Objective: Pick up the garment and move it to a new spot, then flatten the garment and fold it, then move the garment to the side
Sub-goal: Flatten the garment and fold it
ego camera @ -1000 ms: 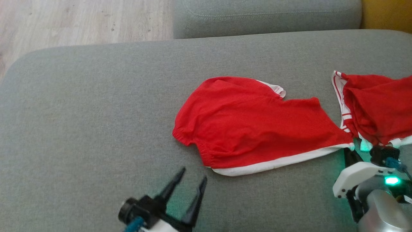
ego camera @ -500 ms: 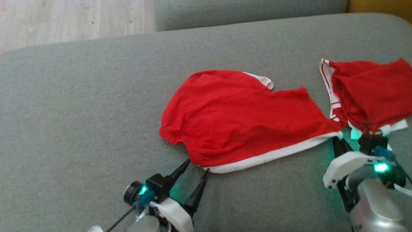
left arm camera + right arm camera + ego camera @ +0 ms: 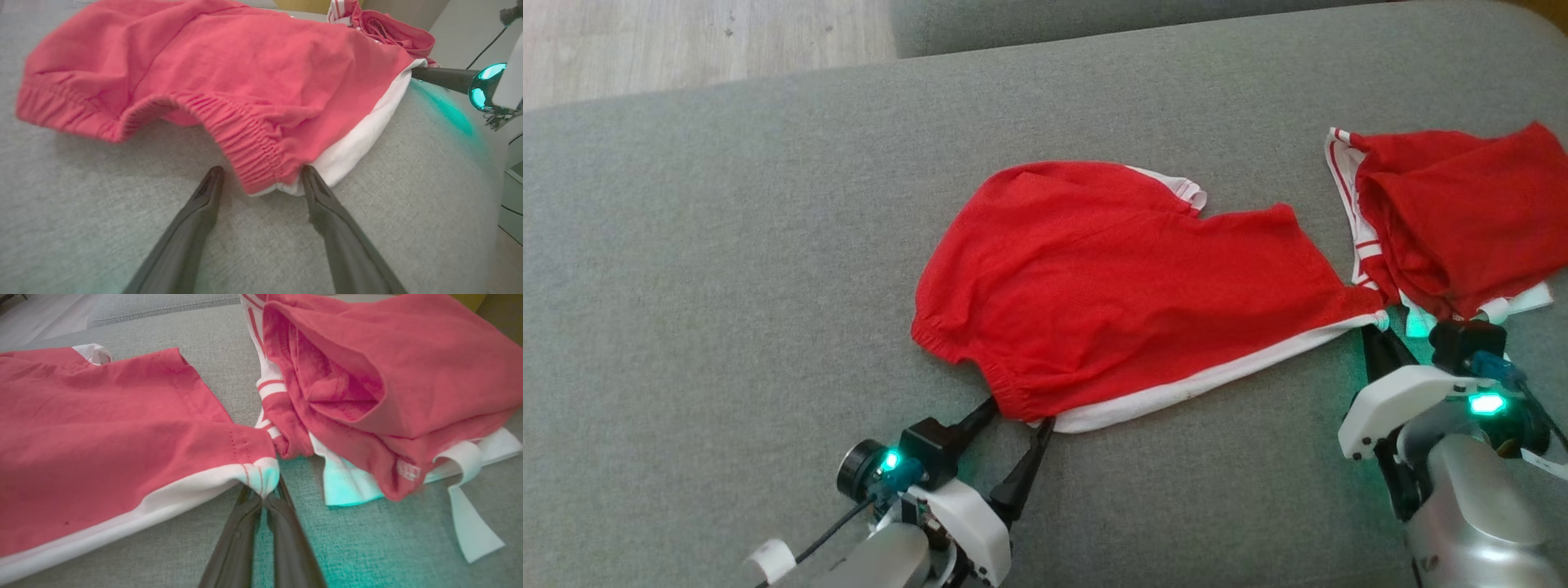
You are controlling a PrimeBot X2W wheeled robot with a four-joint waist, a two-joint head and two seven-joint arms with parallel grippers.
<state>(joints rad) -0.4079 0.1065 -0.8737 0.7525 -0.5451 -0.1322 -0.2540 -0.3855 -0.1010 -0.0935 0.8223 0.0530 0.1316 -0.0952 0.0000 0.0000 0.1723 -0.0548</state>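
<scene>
The garment (image 3: 1127,302) is a pair of red shorts with a white side band, spread on the grey cushion (image 3: 727,269). My left gripper (image 3: 1019,415) is open, its two fingers straddling the near waistband corner (image 3: 261,171). At the opposite corner (image 3: 261,473) my right gripper (image 3: 1380,327) is shut on the white-banded hem, which is pulled taut towards it. In the right wrist view the right gripper (image 3: 264,489) pinches that hem tip.
A second red garment with white stripes (image 3: 1454,220) lies bunched at the right edge of the cushion, close to my right gripper. A pale wooden floor (image 3: 686,41) shows at the top left. Another grey cushion (image 3: 1054,20) lies beyond the far edge.
My left gripper has moved forward from open cushion up to the garment's near corner, its fingers now around it. The camera has shifted; the right gripper keeps its hold.
</scene>
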